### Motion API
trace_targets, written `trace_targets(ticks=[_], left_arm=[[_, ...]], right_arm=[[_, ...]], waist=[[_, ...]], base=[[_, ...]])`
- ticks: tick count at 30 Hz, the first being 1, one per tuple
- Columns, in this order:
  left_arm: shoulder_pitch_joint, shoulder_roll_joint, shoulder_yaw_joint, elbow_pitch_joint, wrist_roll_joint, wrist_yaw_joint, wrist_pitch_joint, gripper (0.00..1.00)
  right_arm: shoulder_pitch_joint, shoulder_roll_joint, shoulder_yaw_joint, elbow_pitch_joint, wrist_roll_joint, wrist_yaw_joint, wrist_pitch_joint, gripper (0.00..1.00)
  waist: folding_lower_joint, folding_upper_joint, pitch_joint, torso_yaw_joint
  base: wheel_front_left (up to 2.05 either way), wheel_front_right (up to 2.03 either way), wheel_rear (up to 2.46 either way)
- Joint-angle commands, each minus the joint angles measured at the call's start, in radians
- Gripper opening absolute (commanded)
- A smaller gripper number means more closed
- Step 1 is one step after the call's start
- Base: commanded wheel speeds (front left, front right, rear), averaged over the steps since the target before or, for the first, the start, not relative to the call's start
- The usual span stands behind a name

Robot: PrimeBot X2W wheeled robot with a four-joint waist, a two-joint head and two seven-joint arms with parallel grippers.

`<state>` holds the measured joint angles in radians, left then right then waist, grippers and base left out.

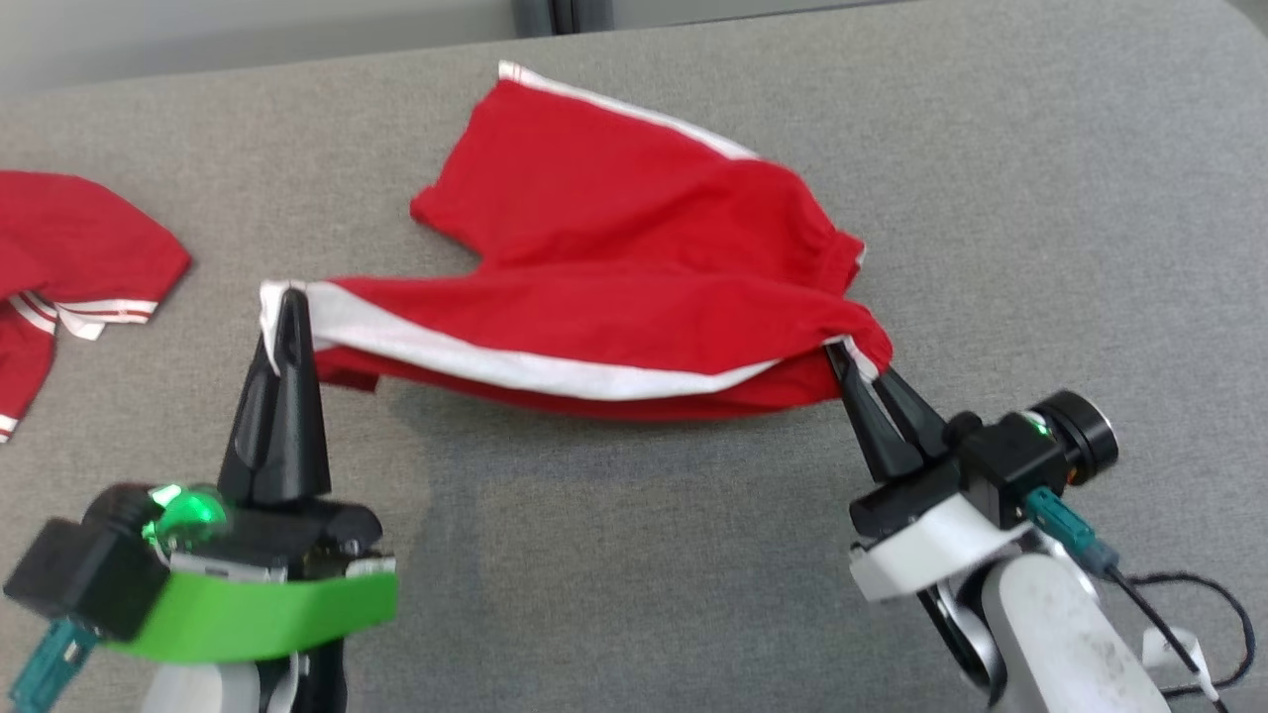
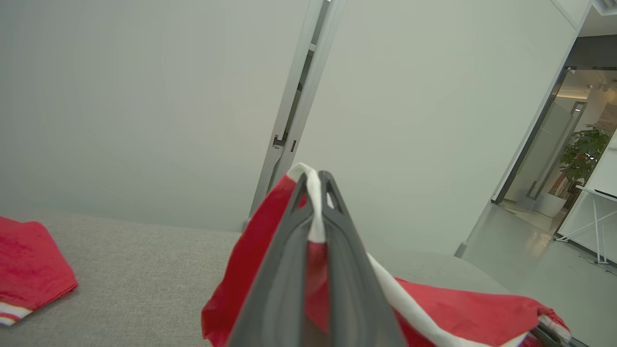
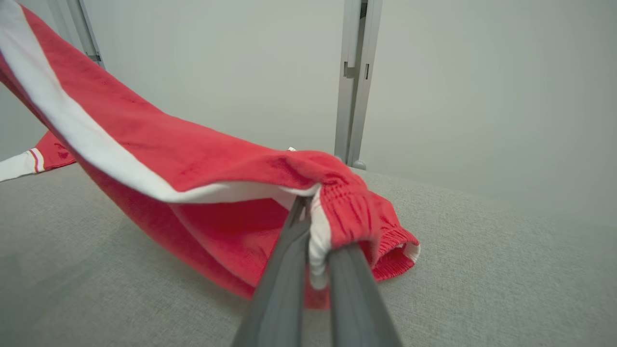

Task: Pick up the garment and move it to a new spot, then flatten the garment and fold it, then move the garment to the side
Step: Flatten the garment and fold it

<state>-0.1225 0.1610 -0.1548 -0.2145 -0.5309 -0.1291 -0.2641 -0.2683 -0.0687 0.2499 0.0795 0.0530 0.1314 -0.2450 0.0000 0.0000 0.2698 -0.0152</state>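
The shorts (image 1: 614, 248) hang stretched left-to-right, waistband seemingly rightward, both jaws clenched on them.

The left end effector (image 2: 315, 177) rises from 6 o'clock, its fingers pinched on the white-striped edge of the red garment (image 2: 250, 260), which trails off toward 4 o'clock. Another red cloth (image 2: 29, 262) lies on the grey desk (image 2: 135, 279) at 8 o'clock. A potted plant (image 2: 583, 149) stands at 3 o'clock.

Red shorts (image 1: 614, 218) with white side stripes; near leg lifted off the surface (image 1: 693, 555), stretched sideways, sagging mid-span; far leg lying flat; waistband bunched at right.
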Motion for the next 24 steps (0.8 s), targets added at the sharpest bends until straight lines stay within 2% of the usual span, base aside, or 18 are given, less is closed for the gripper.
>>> trace_targets(ticks=[1, 6, 11, 18, 24], left_arm=[[0.05, -0.008, 0.007, -0.02, 0.017, -0.002, 0.0, 0.0], [0.203, -0.021, -0.007, -0.075, 0.058, -0.002, 0.0, 0.0], [0.247, 0.0, -0.026, -0.062, 0.072, -0.002, 0.0, 0.0], [0.123, 0.034, -0.059, 0.039, 0.07, -0.002, 0.0, 0.0], [-0.071, 0.054, -0.1, 0.185, 0.056, -0.002, 0.0, 0.0]], right_arm=[[0.051, 0.002, -0.01, -0.029, 0.005, -0.001, 0.011, 0.0], [0.216, 0.011, -0.033, -0.163, 0.004, -0.001, 0.086, 0.0], [0.302, 0.015, -0.041, -0.24, 0.008, -0.001, 0.151, 0.0], [0.26, 0.017, -0.054, -0.183, 0.024, -0.001, 0.172, 0.0], [0.159, 0.017, -0.075, -0.078, 0.075, -0.001, 0.149, 0.0]], waist=[[0.0, 0.0, -0.105, 0.013], [0.0, 0.0, -0.137, 0.022], [0.0, 0.0, -0.127, 0.014], [0.0, 0.0, -0.069, -0.008], [0.0, 0.0, 0.004, -0.03]], base=[[0.0, 0.0, 0.0], [0.0, 0.0, 0.0], [0.0, 0.0, 0.0], [0.0, 0.0, 0.0], [0.0, 0.0, 0.0]])
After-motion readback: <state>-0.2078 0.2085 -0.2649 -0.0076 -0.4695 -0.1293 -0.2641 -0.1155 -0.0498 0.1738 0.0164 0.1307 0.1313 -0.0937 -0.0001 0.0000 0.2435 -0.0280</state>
